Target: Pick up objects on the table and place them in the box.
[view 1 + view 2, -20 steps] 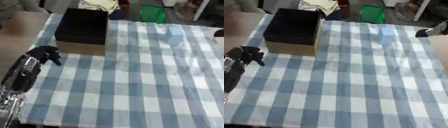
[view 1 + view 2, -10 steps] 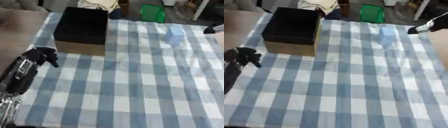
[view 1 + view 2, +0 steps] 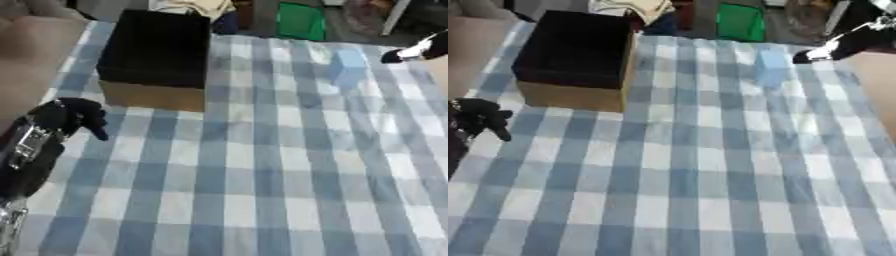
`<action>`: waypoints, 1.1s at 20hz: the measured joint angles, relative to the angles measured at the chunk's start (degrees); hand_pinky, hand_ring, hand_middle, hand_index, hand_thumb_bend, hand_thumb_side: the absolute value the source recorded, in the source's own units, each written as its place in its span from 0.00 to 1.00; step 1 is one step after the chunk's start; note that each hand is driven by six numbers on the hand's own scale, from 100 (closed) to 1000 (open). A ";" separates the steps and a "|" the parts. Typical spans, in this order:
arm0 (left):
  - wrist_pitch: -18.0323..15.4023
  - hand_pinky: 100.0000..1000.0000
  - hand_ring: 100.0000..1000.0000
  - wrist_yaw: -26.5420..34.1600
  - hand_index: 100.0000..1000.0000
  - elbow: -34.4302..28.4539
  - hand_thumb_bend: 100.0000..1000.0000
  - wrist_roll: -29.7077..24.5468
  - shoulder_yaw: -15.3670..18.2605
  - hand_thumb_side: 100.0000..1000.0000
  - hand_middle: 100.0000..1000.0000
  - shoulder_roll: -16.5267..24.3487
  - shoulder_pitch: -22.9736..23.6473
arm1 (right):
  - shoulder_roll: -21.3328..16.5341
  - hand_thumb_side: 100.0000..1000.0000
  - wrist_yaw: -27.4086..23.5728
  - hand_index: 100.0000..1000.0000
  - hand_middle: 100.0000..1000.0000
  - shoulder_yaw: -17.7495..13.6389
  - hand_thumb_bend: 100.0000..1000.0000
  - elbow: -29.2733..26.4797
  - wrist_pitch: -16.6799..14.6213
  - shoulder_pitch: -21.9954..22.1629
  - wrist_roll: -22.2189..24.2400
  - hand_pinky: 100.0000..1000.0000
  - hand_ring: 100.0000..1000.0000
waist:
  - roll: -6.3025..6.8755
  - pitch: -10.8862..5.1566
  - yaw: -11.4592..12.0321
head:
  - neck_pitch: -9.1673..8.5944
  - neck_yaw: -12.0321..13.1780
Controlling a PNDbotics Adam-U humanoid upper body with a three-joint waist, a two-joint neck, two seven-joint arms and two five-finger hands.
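A pale blue block [image 3: 772,66] stands on the checked tablecloth at the far right. The box [image 3: 157,57], black inside with tan cardboard sides, sits open at the far left. My right hand [image 3: 852,42] comes in from the upper right, its fingertips pointing left, a short way right of the blue block and not touching it. My left hand [image 3: 72,116] rests at the table's left edge with fingers curled, holding nothing, below and left of the box.
A green container [image 3: 300,21] and a pile of light cloth [image 3: 191,7] lie beyond the table's far edge. The blue and white checked cloth [image 3: 262,170] covers the table's middle and near part.
My right hand has come in from the right edge toward the blue block. The left hand has stayed at the left edge. The whole picture has shifted slightly.
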 measured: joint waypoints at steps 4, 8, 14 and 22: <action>0.07 0.89 0.48 0.60 0.71 -0.22 0.11 -0.95 -0.90 0.84 0.50 0.01 -0.99 | 0.47 0.08 0.42 0.96 0.91 -0.46 0.75 2.10 -0.07 -0.46 -0.36 0.89 0.95 | -0.03 0.92 1.28 | 0.00 -1.76; 0.12 0.89 0.48 0.76 0.71 -0.29 0.11 -1.67 -1.55 0.84 0.50 0.01 -1.81 | 0.74 0.09 0.79 0.96 0.91 -0.96 0.74 4.41 0.10 -0.91 -0.65 0.89 0.95 | -0.13 1.65 2.45 | 0.00 -3.00; 0.15 0.89 0.48 1.11 0.71 -0.56 0.10 -2.26 -2.06 0.84 0.50 0.01 -2.68 | 1.02 0.09 1.03 0.96 0.89 -1.49 0.73 7.38 0.15 -1.10 -1.21 0.89 0.95 | -0.36 2.17 4.04 | -0.07 -3.90; -0.11 0.89 0.48 1.39 0.71 -0.77 0.10 -2.70 -2.41 0.85 0.49 0.04 -3.07 | 1.03 0.09 1.29 0.96 0.88 -2.22 0.71 10.78 -0.01 -1.36 -2.22 0.89 0.96 | -0.34 2.51 5.50 | -0.51 -4.54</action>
